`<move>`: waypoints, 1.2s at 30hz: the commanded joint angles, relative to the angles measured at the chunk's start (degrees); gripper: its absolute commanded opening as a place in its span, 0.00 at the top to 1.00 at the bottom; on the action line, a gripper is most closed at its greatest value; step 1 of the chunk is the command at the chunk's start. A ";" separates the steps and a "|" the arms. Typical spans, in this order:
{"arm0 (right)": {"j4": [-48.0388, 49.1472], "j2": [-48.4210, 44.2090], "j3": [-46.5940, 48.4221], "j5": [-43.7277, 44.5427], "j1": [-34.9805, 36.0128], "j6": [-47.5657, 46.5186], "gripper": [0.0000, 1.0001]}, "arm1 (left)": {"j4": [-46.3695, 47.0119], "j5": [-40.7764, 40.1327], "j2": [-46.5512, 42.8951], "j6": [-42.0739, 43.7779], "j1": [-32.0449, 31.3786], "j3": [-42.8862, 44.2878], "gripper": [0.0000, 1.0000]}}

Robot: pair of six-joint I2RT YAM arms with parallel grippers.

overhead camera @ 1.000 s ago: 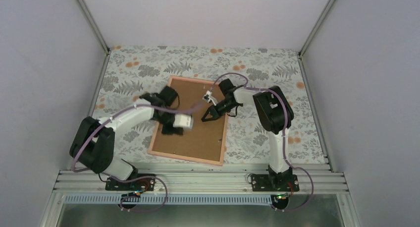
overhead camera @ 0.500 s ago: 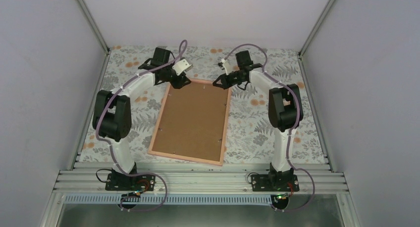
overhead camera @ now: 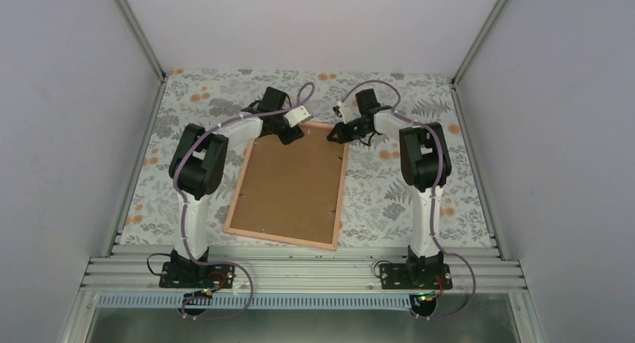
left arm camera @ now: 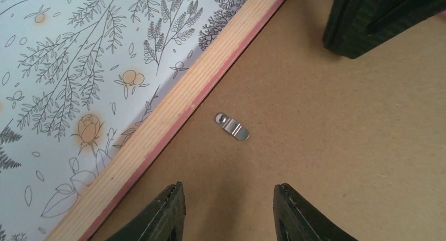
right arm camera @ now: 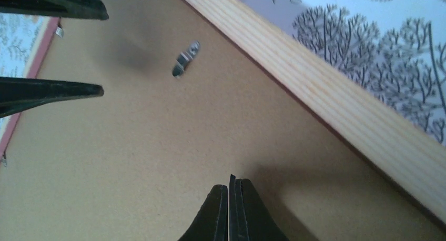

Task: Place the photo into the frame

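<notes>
The pink frame (overhead camera: 281,239) lies face down on the table, with a brown backing board (overhead camera: 292,182) set in it. The photo is hidden. My left gripper (overhead camera: 288,135) hangs open and empty over the board's far edge, near its middle. In the left wrist view (left arm camera: 229,191) a small metal clip (left arm camera: 231,126) lies just ahead of it, beside the wooden rim (left arm camera: 173,112). My right gripper (overhead camera: 335,135) is shut and empty, with its tip low over the board near the far right corner. It shows in its own wrist view (right arm camera: 230,187), near the same clip (right arm camera: 185,59) and the rim (right arm camera: 336,104).
A floral tablecloth (overhead camera: 419,193) covers the table. White enclosure walls stand on three sides, and an aluminium rail (overhead camera: 299,272) runs along the near edge. The left gripper's open fingers (right arm camera: 47,91) show in the right wrist view.
Both grippers have moved from over the middle of the board to its far edge. In the last half second the left one shifted right, toward the middle of that edge.
</notes>
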 commanded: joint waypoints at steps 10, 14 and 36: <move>3.46 1.76 -5.80 2.21 0.27 -0.01 0.96 | 7.80 -15.05 5.68 5.61 -4.79 -0.03 0.59; 3.48 1.98 -6.14 2.09 0.30 -0.02 0.96 | 7.51 -16.08 7.55 5.87 -5.38 1.84 0.56; 3.03 1.70 -7.28 2.43 0.23 -0.67 0.96 | -0.37 -12.97 16.25 7.29 -6.49 15.25 0.47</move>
